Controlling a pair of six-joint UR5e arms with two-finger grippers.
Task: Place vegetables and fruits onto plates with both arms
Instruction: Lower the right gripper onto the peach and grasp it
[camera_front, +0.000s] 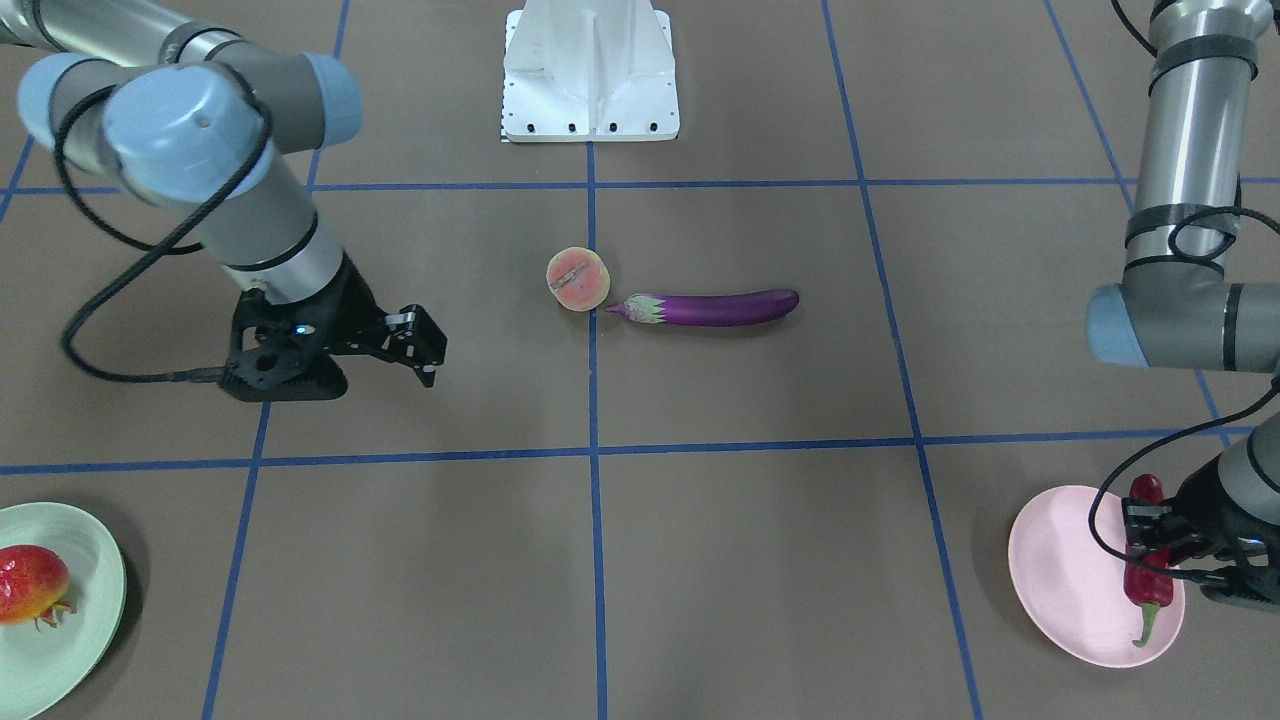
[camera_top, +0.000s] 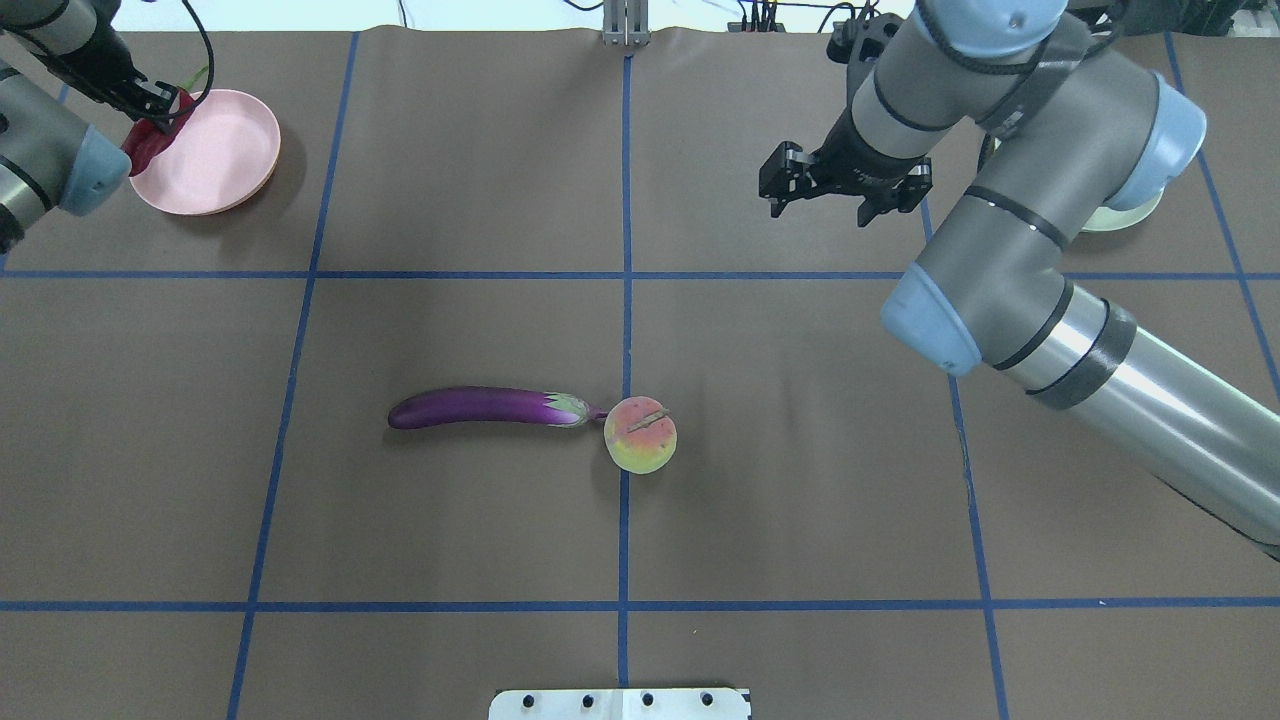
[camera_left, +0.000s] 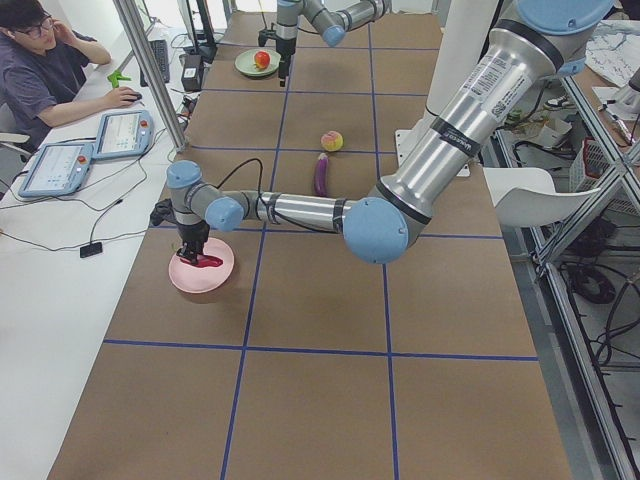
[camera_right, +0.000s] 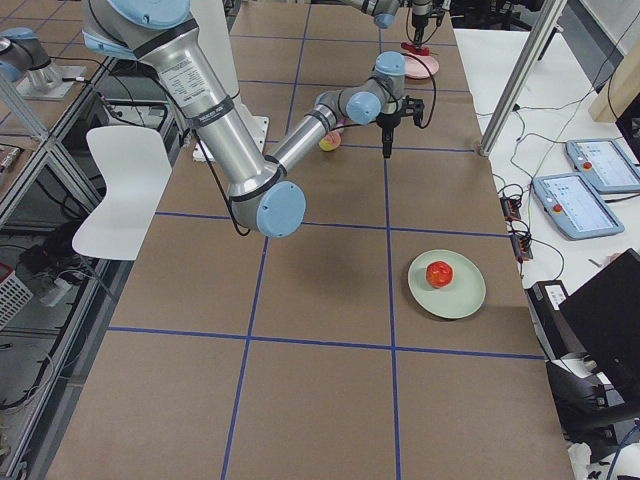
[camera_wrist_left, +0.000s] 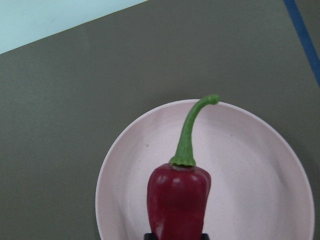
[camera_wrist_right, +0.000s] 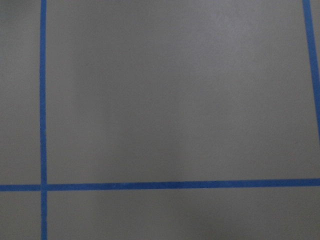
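- Pomegranate (camera_front: 30, 585) sat on mint green plate (camera_front: 95, 620); right tool (camera_front: 428, 352) away from it, jaws spread, empty.
- Left tool (camera_front: 1150, 545) clamped chili pepper (camera_front: 1147, 585) over pink plate (camera_front: 1060, 580), unreleased.
- Peach (camera_front: 578, 279), eggplant (camera_front: 715, 307) lay on desk (camera_front: 700, 550) between tools, unplaced.

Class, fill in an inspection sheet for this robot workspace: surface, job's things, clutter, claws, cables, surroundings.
Surface: brown mat with a blue tape grid.
Job's things: pomegranate on the green plate; chili pepper over the pink plate; peach and eggplant on the mat mid-table, the eggplant's stem tip at the peach.
Clutter: nothing seen.
Claws: left claw closed on the chili pepper; right claw open, empty, above the mat.
Cables: black cable loops at each wrist.
Surroundings: white pedestal base; seated operator with tablets; white chair.
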